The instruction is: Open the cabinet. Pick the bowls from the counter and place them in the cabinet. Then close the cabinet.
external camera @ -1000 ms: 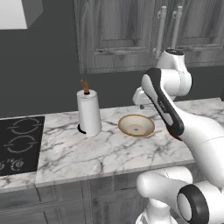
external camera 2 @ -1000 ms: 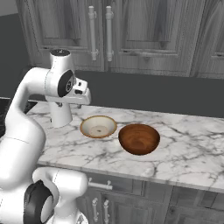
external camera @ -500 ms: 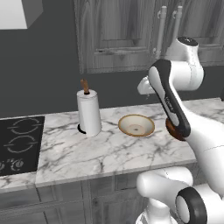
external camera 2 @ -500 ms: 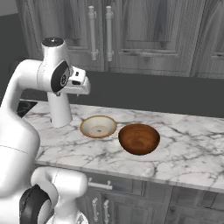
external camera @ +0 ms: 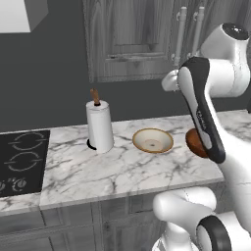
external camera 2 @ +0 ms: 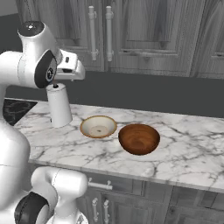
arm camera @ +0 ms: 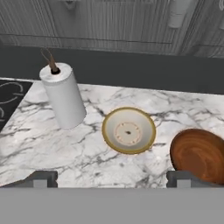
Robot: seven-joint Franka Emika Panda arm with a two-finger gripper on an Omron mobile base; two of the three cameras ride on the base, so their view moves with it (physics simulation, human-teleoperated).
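Note:
The cabinet (external camera 2: pixel 144 30) hangs over the counter (external camera 2: pixel 188 148) with both doors shut; its silver bar handles (external camera 2: pixel 101 33) stand side by side. Two bowls rest on the marble: a shallow cream bowl (external camera 2: pixel 98 127) (arm camera: pixel 128 130) (external camera: pixel 153 140) and, to its right, a deeper reddish-brown bowl (external camera 2: pixel 139 139) (arm camera: pixel 199 154), half hidden by my arm in the left base view. My gripper (arm camera: pixel 112 180) is open and empty, held high above the counter's front edge and looking down at both bowls. In the right base view the hand (external camera 2: pixel 72 69) sits just below the left door.
A white paper towel roll (external camera: pixel 99 125) (arm camera: pixel 64 96) stands left of the cream bowl. A black cooktop (external camera: pixel 19 159) lies at the counter's left end. Grey drawer fronts (external camera 2: pixel 131 192) run below the counter. Bare marble stretches right of the brown bowl.
The arm has lifted and the hand has risen and drawn back from the cabinet doors. The bowls and paper towel roll have not moved.

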